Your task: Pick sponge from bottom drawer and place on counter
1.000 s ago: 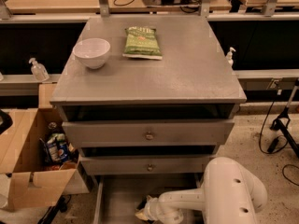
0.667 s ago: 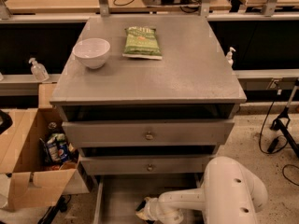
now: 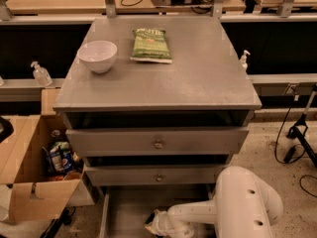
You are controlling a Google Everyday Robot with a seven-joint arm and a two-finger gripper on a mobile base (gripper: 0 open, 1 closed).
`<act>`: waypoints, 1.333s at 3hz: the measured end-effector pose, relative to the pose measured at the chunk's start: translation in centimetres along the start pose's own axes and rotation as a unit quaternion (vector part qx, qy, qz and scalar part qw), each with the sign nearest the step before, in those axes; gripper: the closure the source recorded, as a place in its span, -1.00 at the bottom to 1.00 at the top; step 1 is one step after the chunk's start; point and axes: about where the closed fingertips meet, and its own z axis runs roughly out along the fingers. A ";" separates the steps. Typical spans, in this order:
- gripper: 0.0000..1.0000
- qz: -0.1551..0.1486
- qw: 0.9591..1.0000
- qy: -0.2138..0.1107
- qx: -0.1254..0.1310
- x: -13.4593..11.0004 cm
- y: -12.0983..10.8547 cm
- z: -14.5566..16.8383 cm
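The grey bottom drawer [image 3: 125, 208] is pulled open at the foot of the cabinet, showing its flat floor and left wall. My white arm reaches into it from the right, and my gripper [image 3: 155, 225] is low over the drawer floor near the bottom edge of the view. A small pale yellow and dark patch [image 3: 149, 227] at the gripper's tip looks like the sponge, mostly hidden by the gripper. The grey counter [image 3: 198, 78] is the cabinet top above.
A white bowl [image 3: 97, 55] and a green snack bag [image 3: 151, 44] sit on the counter's back left. Two shut drawer fronts with knobs [image 3: 158, 144] lie above the open drawer. An open cardboard box [image 3: 29, 182] stands at left. Cables [image 3: 297, 133] lie on the floor at right.
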 end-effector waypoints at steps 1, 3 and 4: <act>1.00 -0.014 1.000 -0.017 -0.007 -1.0 -0.4 -1.9; 1.00 -0.032 0.998 -0.050 -0.008 -1.7 -4.2 -15.7; 1.00 -0.041 0.997 -0.063 -0.011 -1.8 -6.0 -22.7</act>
